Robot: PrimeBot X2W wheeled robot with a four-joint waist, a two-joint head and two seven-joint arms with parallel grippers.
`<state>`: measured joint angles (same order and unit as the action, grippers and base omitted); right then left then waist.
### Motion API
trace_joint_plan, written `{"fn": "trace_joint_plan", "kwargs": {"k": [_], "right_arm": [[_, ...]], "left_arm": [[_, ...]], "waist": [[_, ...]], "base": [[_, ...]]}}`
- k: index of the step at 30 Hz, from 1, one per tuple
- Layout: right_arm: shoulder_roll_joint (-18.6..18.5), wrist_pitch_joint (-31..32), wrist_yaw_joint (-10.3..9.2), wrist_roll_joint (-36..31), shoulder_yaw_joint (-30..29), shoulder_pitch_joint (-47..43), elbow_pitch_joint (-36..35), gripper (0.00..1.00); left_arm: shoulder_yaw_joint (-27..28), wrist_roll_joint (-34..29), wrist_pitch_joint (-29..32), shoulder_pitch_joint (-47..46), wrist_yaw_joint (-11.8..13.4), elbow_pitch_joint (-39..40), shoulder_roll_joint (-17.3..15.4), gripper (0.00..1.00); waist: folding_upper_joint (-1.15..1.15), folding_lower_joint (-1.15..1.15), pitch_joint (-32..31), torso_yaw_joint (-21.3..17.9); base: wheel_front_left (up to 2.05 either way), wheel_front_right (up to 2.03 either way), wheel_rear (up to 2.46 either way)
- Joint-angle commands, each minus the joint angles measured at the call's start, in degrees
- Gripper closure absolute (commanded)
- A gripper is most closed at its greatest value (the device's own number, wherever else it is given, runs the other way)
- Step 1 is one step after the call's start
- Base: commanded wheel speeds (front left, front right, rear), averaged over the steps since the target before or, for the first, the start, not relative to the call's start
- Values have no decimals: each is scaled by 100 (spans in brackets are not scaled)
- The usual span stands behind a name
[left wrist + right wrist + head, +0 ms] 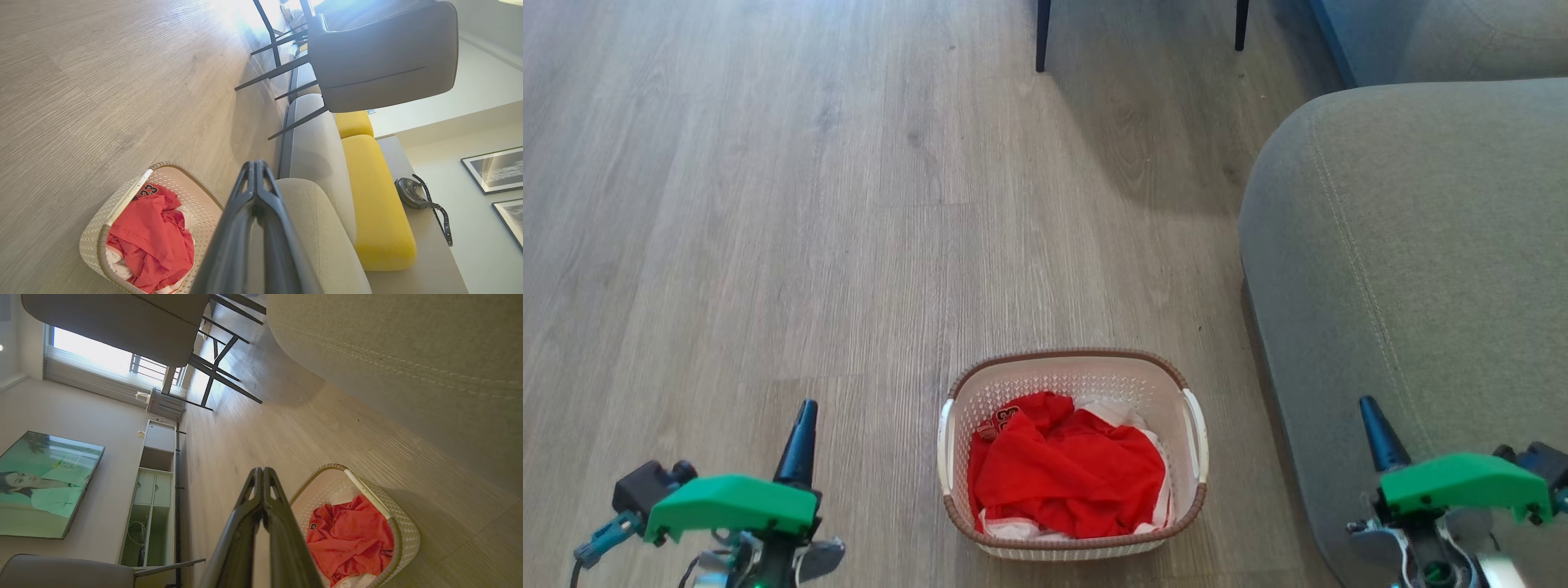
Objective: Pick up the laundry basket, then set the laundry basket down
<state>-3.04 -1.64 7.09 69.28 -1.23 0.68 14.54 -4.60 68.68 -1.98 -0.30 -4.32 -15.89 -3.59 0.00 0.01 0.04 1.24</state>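
In the head view the laundry basket (1086,382) stood upright on the wooden floor (768,204) at the lower middle of the frame, just beside the grey sofa (1405,245) on the right. My left gripper (800,437) sat at the lower left and my right gripper (1376,433) at the lower right, each apart from the basket. I judged that this flanking stance suited the two white handles (945,445). It fits arms about to lift as well as arms clear after setting down. Inside lay a crumpled red shirt (1062,474) over some white cloth (1119,412), heaped below the rim. In the left wrist view the left gripper (256,169) had its fingers pressed together on nothing, with the basket (92,241) at the lower left. In the right wrist view the right gripper (262,475) was likewise closed and empty, with the basket (406,535) at the lower right on the floor.
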Motion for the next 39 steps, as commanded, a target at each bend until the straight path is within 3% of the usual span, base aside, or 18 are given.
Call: {"fn": "trace_joint_plan", "kwargs": {"k": [1,39], "right_arm": [[-116,40,28,189,34,316,-161,100],[-107,676,40,2431,-359,534,-62,100]], "left_arm": [[234,186,52,-352,-60,186,-82,100],[931,2499,702,-574,-316,192,-60,100]], "waist": [[0,-1,1,-5],[0,-1,15,-124]], "base": [[0,0,0],[0,0,0]]}}
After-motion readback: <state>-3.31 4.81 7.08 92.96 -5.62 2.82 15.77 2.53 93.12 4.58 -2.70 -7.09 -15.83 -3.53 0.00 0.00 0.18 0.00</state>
